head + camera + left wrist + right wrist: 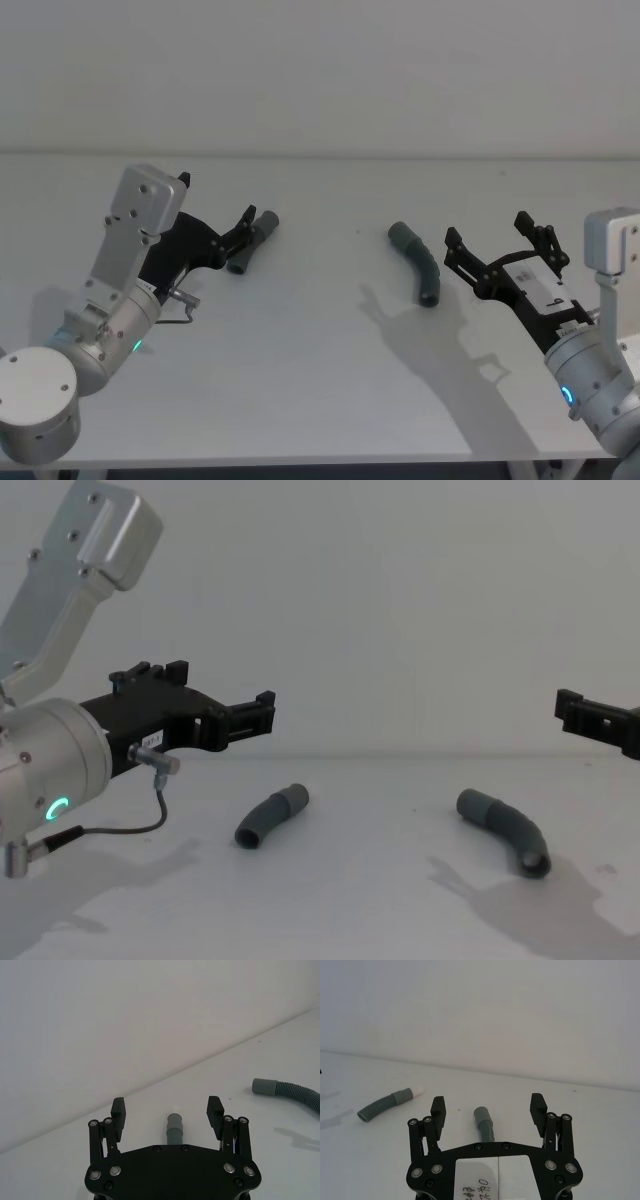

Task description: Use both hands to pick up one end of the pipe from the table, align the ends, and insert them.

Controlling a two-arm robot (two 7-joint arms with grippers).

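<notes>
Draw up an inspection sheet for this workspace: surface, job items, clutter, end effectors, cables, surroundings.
Surface: matte white table, with shadows on it.
Job's things: short pipe piece on the left, with a whitish tip; longer curved pipe piece on the right. Both lie on the surface, apart and not joined.
Clutter: nothing seen.
End effectors: left end effector open, above the short piece; right end effector open, aimed at the curved piece. Neither holds anything.
Cables: thin grey cable loops from the left wrist.
Surroundings: plain white wall.
</notes>
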